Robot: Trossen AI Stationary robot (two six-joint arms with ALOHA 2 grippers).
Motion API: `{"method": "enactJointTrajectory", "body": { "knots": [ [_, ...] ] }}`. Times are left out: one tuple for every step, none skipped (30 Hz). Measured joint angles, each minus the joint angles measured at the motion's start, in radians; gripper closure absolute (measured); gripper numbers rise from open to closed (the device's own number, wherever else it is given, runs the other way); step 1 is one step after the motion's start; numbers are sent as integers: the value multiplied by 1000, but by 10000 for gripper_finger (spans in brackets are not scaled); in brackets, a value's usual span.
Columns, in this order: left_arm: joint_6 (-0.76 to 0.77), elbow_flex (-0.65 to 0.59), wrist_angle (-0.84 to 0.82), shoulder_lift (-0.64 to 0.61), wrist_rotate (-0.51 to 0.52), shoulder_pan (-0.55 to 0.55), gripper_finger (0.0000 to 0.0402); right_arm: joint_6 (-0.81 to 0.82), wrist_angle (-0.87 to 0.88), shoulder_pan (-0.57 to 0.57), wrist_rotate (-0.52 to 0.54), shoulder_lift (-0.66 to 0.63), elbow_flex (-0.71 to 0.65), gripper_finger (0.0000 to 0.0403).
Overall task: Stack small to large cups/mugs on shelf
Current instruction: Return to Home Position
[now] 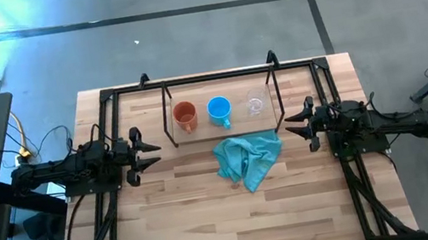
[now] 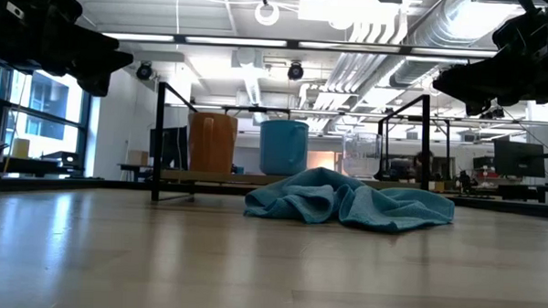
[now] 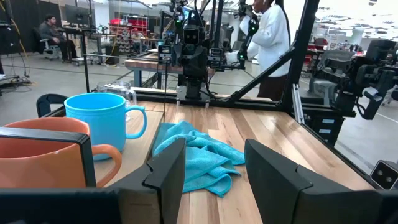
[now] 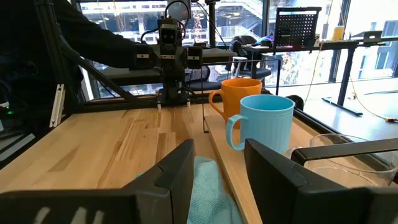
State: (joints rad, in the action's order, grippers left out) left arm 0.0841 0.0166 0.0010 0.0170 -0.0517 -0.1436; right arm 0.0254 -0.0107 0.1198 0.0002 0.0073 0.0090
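High view: 3 cups stand in a row on the shelf, apart, not touching. The orange-brown mug is on the robot's L, the blue mug in the middle, the clear glass cup on the R. A teal cloth lies on the counter just in front. The L end effector & R end effector wait at the shelf's 2 ends, both part open, holding nothing.

I think the clear glass cup is light, slippy & can break, so pinch its wall softly. The mugs look hard & heavier; rim or handle works.

Low view shows all 3 upright; top-down can't. L wrist view shows the blue mug's handle best.
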Motion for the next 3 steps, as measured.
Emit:
{"method": "enactJointTrajectory", "body": {
  "knots": [
    [0, 0, 0, 0, 0, 0, 247, 0, 0, 0, 0, 0, 0, 268],
    [0, 0, 0, 0, 0, 0, 247, 0, 0, 0, 0, 0, 0, 268],
    [0, 0, 0, 0, 0, 0, 247, 0, 0, 0, 0, 0, 0, 268]
  ]
}}
